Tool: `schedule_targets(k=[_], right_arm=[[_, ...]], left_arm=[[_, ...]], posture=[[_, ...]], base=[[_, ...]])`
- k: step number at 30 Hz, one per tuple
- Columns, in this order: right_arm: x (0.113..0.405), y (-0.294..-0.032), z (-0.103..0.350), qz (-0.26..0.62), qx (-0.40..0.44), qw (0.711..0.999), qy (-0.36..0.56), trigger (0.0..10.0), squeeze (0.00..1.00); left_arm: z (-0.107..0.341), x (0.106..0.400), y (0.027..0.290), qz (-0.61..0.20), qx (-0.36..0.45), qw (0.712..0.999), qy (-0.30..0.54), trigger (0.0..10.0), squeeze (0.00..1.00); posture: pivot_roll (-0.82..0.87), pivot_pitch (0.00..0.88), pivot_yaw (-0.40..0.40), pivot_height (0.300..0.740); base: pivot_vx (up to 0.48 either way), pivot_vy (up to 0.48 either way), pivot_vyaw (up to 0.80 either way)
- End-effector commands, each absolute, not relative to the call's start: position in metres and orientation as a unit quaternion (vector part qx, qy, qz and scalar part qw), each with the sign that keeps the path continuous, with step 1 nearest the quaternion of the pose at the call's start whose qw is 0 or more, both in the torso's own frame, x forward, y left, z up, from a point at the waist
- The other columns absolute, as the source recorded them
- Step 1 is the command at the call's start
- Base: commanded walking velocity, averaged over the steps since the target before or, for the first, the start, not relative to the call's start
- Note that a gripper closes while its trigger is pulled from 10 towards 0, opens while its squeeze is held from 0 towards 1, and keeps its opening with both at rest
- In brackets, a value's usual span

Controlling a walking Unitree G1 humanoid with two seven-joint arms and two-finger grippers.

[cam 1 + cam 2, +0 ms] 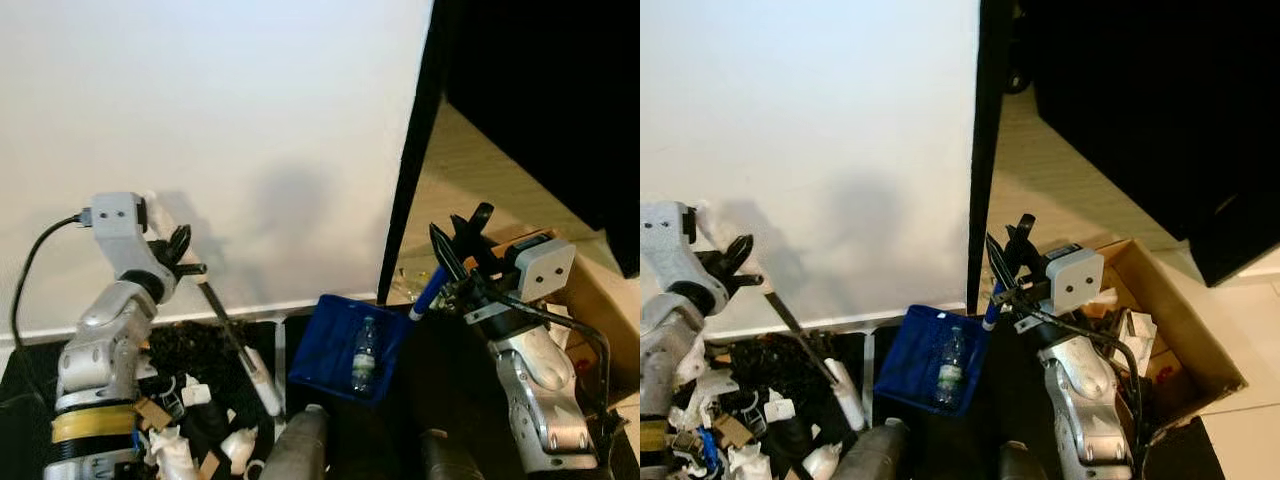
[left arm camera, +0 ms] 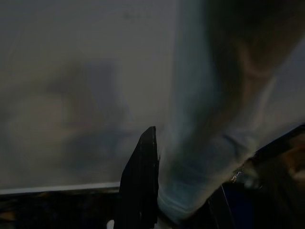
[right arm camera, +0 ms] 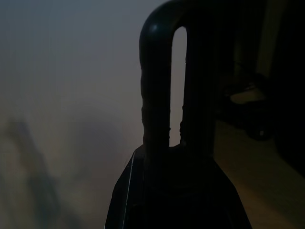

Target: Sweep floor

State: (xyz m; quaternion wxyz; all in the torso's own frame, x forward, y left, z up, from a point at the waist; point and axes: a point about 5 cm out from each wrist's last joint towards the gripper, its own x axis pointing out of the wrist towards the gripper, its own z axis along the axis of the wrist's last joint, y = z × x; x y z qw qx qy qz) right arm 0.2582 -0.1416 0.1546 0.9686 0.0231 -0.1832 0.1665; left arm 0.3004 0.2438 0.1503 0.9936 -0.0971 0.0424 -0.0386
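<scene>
From the left eye I see the left gripper raised before the white wall, its fingers closed around the thin handle of the broom, which slopes down to the right toward the floor. The blue dustpan is near the middle, tilted, with a small bottle lying in it. The right gripper holds the dustpan's blue handle.

From the right eye, a cardboard box stands on the right.

In the left wrist view, one black finger lies beside a blurred pale shaft.

In the right wrist view, dark looped handle stands close.
</scene>
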Motion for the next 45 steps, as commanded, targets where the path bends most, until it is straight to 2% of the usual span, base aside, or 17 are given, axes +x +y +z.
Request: schedule_targets(k=[1,5,12,16,25,28,32,45], right_arm=[[0.255,-0.136,0.164,0.168,0.032,0.965,-0.200,10.0,0.00],[0.257,-0.128,0.169,0.161,0.028,0.967,-0.197,10.0,0.00],[0.258,-0.134,0.176,0.156,0.006,0.968,-0.197,10.0,0.00],[0.254,-0.146,0.176,0.143,-0.006,0.972,-0.187,10.0,0.00],[0.256,-0.138,0.173,0.159,0.004,0.972,-0.174,10.0,0.00],[0.258,-0.134,0.170,0.168,0.008,0.972,-0.167,10.0,0.00],[0.262,-0.130,0.165,0.180,0.015,0.972,-0.153,10.0,0.00],[0.262,-0.132,0.164,0.173,0.031,0.973,-0.147,10.0,0.00]], left_arm=[[0.145,0.299,0.237,-0.045,-0.115,0.991,0.051,10.0,0.00],[0.136,0.303,0.213,-0.071,-0.112,0.989,0.059,10.0,0.00],[0.131,0.303,0.213,-0.057,-0.088,0.993,0.062,10.0,0.00],[0.138,0.305,0.219,-0.030,-0.133,0.990,0.023,10.0,0.00],[0.125,0.302,0.202,-0.065,-0.143,0.986,0.053,10.0,0.00],[0.120,0.302,0.202,-0.058,-0.130,0.988,0.054,10.0,0.00],[0.124,0.301,0.202,-0.058,-0.067,0.996,0.030,10.0,0.00],[0.130,0.303,0.198,-0.064,-0.040,0.997,0.019,10.0,0.00]], posture=[[0.12,0.135,0.115,0.740],[0.10,0.119,0.103,0.740],[0.09,0.101,0.091,0.740],[0.07,0.092,0.090,0.740],[0.05,0.091,0.062,0.740],[0.05,0.094,0.055,0.740],[0.07,0.102,0.043,0.740],[0.07,0.108,0.047,0.740]], base=[[0.000,0.000,0.00],[0.000,0.000,0.00],[0.000,0.000,0.00],[0.000,0.000,0.00],[0.000,0.000,0.00],[0.000,0.000,0.00],[0.000,0.000,0.00],[0.000,0.000,0.00]])
